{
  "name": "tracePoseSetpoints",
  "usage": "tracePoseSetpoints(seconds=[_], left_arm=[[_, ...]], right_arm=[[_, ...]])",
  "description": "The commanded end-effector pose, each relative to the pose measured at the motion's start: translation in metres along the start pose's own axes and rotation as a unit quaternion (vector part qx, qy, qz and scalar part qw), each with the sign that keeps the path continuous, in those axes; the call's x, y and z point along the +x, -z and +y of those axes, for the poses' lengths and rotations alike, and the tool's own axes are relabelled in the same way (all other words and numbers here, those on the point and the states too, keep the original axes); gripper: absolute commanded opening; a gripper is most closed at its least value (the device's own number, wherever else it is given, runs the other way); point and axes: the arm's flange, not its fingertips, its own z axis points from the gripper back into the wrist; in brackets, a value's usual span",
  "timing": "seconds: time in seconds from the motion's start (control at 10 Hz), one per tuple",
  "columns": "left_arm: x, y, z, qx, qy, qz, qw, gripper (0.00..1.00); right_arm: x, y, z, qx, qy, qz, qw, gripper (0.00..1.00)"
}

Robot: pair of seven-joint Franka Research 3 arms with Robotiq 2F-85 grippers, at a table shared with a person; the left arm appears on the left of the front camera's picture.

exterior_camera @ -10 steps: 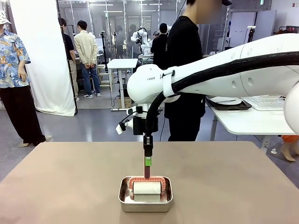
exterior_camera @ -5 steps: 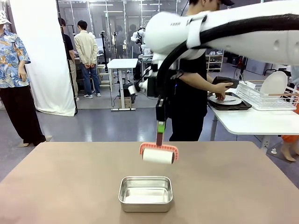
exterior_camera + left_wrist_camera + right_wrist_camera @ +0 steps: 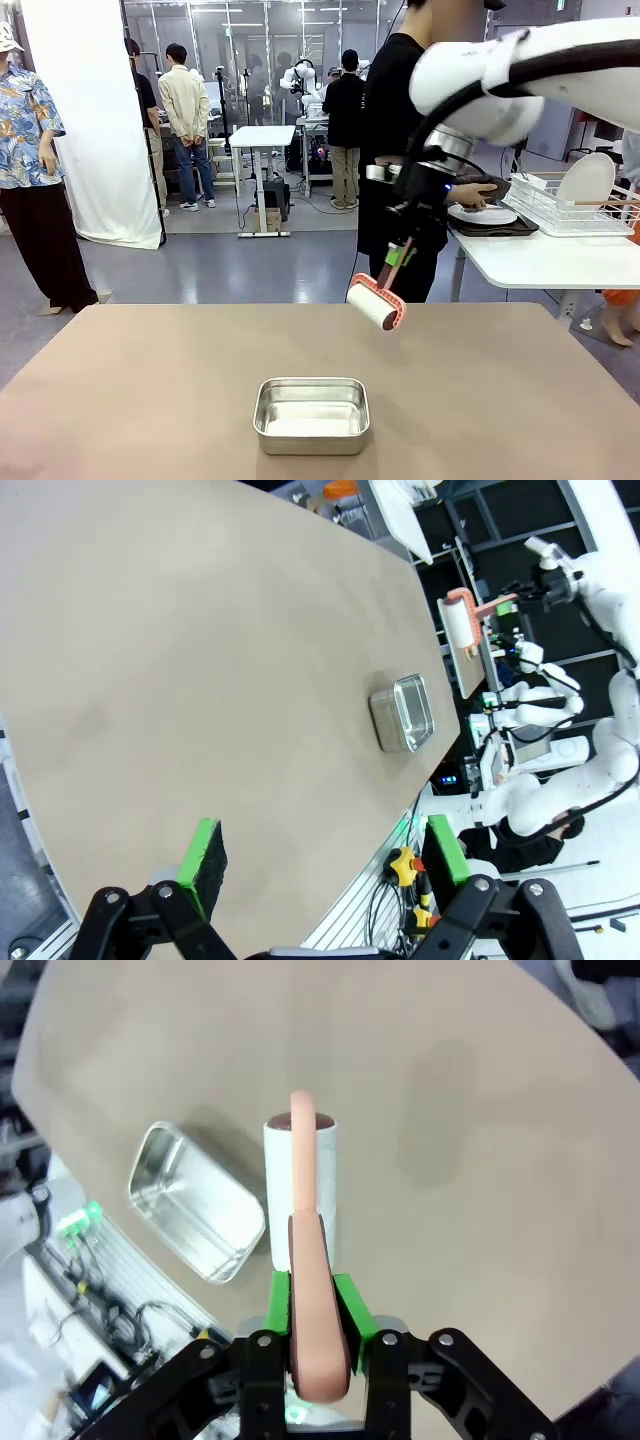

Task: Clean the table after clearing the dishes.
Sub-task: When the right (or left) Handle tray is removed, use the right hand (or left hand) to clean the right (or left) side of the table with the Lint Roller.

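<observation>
My right gripper point(image 3: 398, 256) is shut on the pink handle of a lint roller point(image 3: 377, 303), whose white roll hangs tilted above the tan table point(image 3: 150, 390), right of centre. In the right wrist view the handle point(image 3: 312, 1290) sits between the green pads point(image 3: 350, 1305) and the roll point(image 3: 300, 1185) points at the table. My left gripper point(image 3: 325, 855) is open with nothing between its fingers, looking across the table top point(image 3: 200, 660). A white plate point(image 3: 482, 214) lies on a dark tray on the white side table, with a person's hand on it.
A small steel pan point(image 3: 312, 414) stands empty near the table's front edge; it also shows in the wrist views point(image 3: 405, 712) point(image 3: 195, 1200). A white dish rack point(image 3: 570, 205) holding an upright plate point(image 3: 585, 178) stands on the side table at right. A person in black stands behind the far edge.
The right gripper lifted the roller out of the steel pan, then carried it right and tilted it. The pan is now empty.
</observation>
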Motion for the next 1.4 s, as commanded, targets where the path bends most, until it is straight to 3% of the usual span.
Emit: tracePoseSetpoints(seconds=[0.0, 0.2, 0.3, 0.8, 0.9, 1.0, 1.3], left_arm=[[-0.003, -0.002, -0.001, -0.001, 0.002, -0.004, 1.000, 1.00], [-0.003, -0.002, -0.001, -0.001, 0.002, -0.004, 1.000, 1.00], [-0.003, -0.002, -0.001, -0.001, 0.002, -0.004, 1.000, 1.00], [-0.003, -0.002, -0.001, -0.001, 0.002, -0.004, 1.000, 1.00], [-0.003, -0.002, -0.001, -0.001, 0.002, -0.004, 1.000, 1.00], [-0.003, -0.002, -0.001, -0.001, 0.002, -0.004, 1.000, 1.00], [-0.003, -0.002, -0.001, -0.001, 0.002, -0.004, 1.000, 1.00]], right_arm=[[-0.045, 0.023, -0.008, -0.006, 0.078, -0.049, 0.996, 0.22], [-0.050, 0.029, -0.022, -0.003, 0.108, -0.055, 0.993, 0.22], [-0.032, 0.016, -0.036, -0.005, 0.074, -0.036, 0.997, 0.22], [-0.035, 0.018, -0.036, -0.004, 0.082, -0.041, 0.996, 0.22], [-0.037, 0.031, -0.050, 0.073, 0.105, -0.029, 0.991, 0.22], [-0.043, 0.044, -0.069, 0.112, 0.146, -0.036, 0.982, 0.22], [-0.073, 0.050, -0.100, 0.168, 0.218, -0.068, 0.959, 0.22]])
